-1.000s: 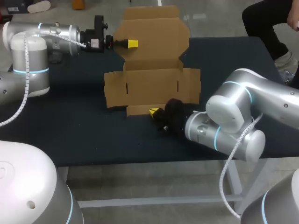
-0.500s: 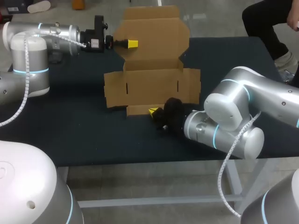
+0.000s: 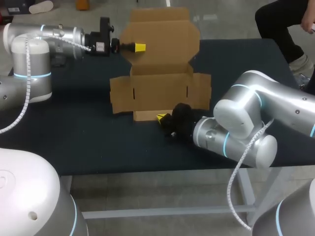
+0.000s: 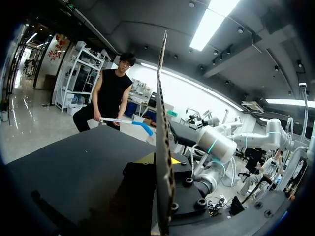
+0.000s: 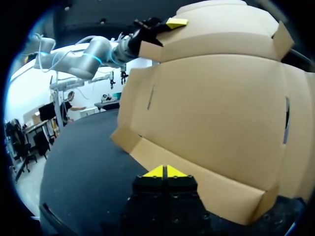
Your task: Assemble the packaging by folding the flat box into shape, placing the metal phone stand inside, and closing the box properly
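The brown cardboard box point(image 3: 160, 91) lies unfolded on the dark table point(image 3: 74, 132), with its lid panel point(image 3: 162, 34) tilted up at the far side. My left gripper point(image 3: 140, 46) is shut on the lid's left edge. In the left wrist view that panel point(image 4: 161, 113) stands edge-on between its fingers point(image 4: 161, 159). My right gripper point(image 3: 161, 117) is shut with nothing in it, its tips point(image 5: 166, 171) right at the near edge of the front flap point(image 5: 206, 191). No metal stand shows in any view.
The box's side flaps point(image 3: 120, 93) point(image 3: 201, 88) lie flat to either side. Bare table stretches left of the box and along the near edge. My right arm's elbow point(image 3: 236, 123) hangs over the table's near right part.
My right arm's elbow has shifted slightly left, while its tips stay at the front flap. The left arm and the lid have not moved.
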### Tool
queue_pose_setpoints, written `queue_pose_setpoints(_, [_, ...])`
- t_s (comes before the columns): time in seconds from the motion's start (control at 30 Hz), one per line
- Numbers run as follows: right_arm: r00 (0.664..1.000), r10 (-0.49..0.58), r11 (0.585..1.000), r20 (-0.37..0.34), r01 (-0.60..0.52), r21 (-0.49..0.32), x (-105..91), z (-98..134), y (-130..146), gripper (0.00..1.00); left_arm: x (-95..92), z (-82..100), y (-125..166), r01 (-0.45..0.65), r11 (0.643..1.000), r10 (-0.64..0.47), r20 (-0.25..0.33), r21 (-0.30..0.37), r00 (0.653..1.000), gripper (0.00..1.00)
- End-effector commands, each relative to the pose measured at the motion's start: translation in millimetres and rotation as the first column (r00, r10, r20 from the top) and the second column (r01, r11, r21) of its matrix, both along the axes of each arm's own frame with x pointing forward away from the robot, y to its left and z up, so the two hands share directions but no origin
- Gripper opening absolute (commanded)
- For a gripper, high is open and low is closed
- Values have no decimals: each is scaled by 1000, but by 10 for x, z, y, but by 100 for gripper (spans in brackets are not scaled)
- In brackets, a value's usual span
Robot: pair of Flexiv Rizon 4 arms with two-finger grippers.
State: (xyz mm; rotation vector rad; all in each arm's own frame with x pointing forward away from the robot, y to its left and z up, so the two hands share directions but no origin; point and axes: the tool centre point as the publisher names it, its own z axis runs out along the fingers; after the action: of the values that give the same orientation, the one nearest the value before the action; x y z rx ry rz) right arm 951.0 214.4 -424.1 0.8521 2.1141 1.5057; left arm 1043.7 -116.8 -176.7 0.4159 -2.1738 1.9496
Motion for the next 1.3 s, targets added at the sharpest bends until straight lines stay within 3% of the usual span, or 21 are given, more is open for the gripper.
queue_pose_setpoints(0.03, [953,-292,952,83,297,-67,5,-21,45,0,-32,-22,17,7,1000,-7,5,1,1000,0])
queue_pose_setpoints(1.3, [953,-292,952,83,297,-67,5,-21,45,0,-326,-121,53,3,999,-4,36,34,999,0])
